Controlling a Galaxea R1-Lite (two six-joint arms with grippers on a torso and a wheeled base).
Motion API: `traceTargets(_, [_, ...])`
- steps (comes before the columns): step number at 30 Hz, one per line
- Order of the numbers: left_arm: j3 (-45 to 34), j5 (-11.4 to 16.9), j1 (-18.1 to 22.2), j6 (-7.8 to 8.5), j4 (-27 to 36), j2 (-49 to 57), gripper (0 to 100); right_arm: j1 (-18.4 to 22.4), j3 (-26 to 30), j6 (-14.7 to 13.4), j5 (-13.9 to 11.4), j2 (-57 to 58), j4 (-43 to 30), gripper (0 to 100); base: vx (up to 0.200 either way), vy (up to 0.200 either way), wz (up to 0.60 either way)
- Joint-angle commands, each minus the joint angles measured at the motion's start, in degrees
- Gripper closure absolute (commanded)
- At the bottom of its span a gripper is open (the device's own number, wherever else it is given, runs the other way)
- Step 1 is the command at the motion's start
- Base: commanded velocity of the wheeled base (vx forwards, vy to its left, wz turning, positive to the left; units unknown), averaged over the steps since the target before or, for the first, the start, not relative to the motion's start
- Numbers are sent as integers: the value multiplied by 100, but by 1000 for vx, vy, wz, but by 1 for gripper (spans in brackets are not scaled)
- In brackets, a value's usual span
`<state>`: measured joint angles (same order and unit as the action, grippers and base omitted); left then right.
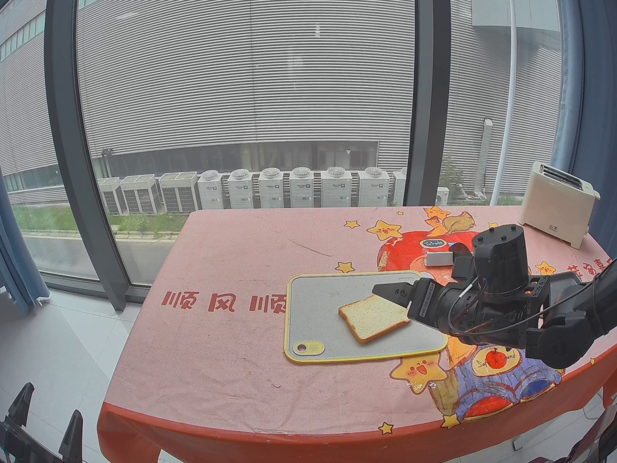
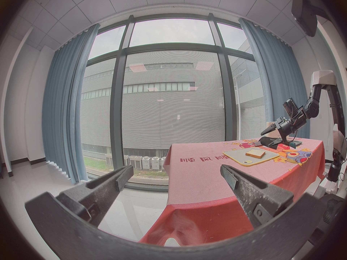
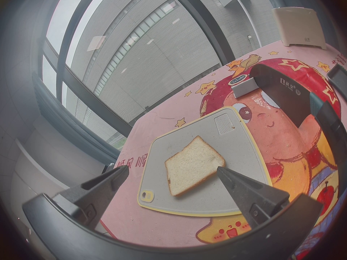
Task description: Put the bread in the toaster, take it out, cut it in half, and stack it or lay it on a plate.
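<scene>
Fingers (image 3: pixel 249 195) of the right gripper (image 3: pixel 171 171) are standing apart, hovering over the right side of the bread (image 1: pixel 374 317), which is lying flat on the cutting board (image 1: pixel 318 303) toward the table's (image 1: pixel 218 368) near edge. A knife (image 3: pixel 285 98) is sitting just beyond the board, and the toaster (image 1: pixel 558 204) is standing at the far right corner. The left gripper (image 2: pixel 173 172) is hanging spread, off the table's left edge.

We found the bread (image 1: pixel 374 317) reachable over bare tablecloth (image 1: pixel 225 355) left and near of the cutting board (image 1: pixel 315 319), while the spread right gripper (image 1: pixel 393 303) crowded its right edge and the knife (image 1: pixel 442 258) sat just beyond.
</scene>
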<state>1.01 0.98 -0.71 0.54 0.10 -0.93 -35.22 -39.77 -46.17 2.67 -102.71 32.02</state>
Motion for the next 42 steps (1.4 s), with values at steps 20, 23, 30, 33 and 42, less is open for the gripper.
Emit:
traceTargets(20, [-92,-1,0,-1,-1,93,0,-249,382,749,-100,1016,-12,0,0,0,0])
traceTargets(23, [-92,-1,0,-1,-1,93,0,-257,496,952,-82,1121,-12,0,0,0,0])
traceTargets(30, [-92,-1,0,-1,-1,93,0,-249,786,1760,93,1358,58,0,0,0,0])
traceTargets(33, [-92,-1,0,-1,-1,93,0,-249,777,1874,296,1552,-3,0,0,0,0])
traceTargets(42, [-92,-1,0,-1,-1,93,0,-187,786,2358,753,1833,-12,0,0,0,0])
